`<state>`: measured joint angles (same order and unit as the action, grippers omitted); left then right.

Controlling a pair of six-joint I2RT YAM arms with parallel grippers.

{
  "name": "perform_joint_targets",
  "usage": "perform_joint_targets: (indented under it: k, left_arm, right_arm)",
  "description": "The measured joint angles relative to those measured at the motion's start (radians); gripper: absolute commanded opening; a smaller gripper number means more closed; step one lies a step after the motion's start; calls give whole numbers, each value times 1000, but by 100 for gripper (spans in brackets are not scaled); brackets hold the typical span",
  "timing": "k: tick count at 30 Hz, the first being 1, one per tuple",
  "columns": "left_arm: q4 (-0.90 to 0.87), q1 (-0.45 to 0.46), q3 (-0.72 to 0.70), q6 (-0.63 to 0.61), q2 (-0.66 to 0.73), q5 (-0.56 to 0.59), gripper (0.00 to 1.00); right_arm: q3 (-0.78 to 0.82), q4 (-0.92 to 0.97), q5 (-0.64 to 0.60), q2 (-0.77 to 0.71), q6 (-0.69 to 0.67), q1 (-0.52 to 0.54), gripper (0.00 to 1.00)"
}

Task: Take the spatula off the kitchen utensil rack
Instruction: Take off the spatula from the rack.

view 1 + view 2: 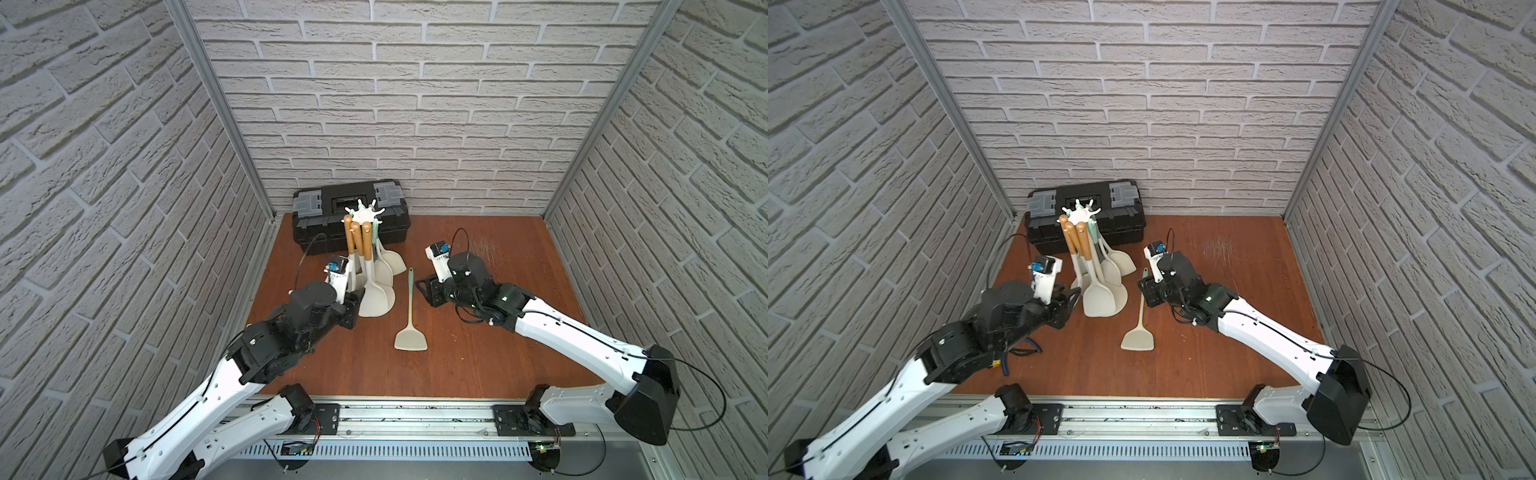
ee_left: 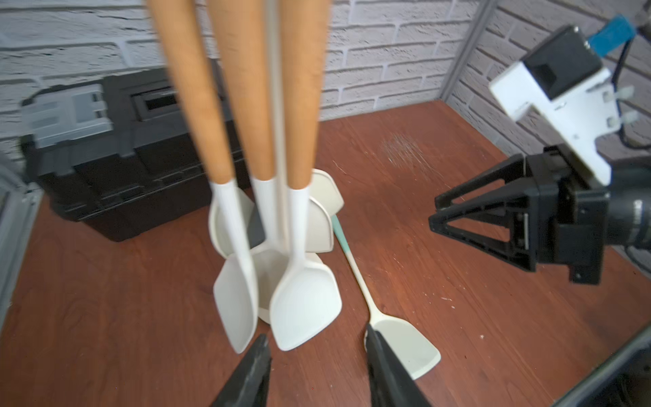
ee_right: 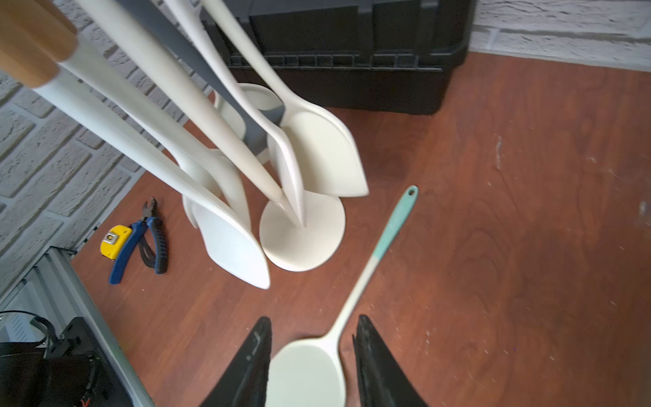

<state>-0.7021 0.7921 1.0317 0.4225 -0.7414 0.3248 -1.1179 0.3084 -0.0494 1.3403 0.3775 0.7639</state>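
Fake-brick booth, wood counter (image 1: 478, 353). The spatula (image 1: 409, 307) lies flat beside the kitchen utensil rack (image 1: 365, 216), off its hooks, handle toward the back wall. Nearest is the right gripper (image 3: 312, 319); it and the left gripper (image 2: 315, 331) are open, empty.

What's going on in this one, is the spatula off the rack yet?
Yes. The teal-handled spatula lies flat on the table, beside the kitchen utensil rack and clear of its hooks. Wooden-handled utensils hang on the rack. Neither arm holds anything: the left gripper is open close to the hanging utensils, and the right gripper is open near the spatula, apart from it.
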Motion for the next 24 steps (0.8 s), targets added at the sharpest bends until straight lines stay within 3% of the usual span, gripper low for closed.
perform_joint_targets:
  k: [5, 8, 11, 16, 24]
  left_arm:
    - [-143, -293, 47, 28, -33, -61, 57]
    - [-169, -484, 53, 40, -95, -188, 57]
    - [-150, -612, 34, 59, -129, -331, 57]
    - [-64, -665, 14, 80, -146, -515, 57]
    - [59, -689, -3, 96, -184, -654, 57]
  right_arm:
    - [-53, -71, -64, 73, 17, 101, 40]
    - [-53, -108, -109, 80, 30, 168, 41]
    - [-57, -135, -158, 91, 29, 216, 43]
    - [-83, -144, -237, 119, 24, 228, 38]
    - [-257, -139, -231, 226, -25, 246, 50]
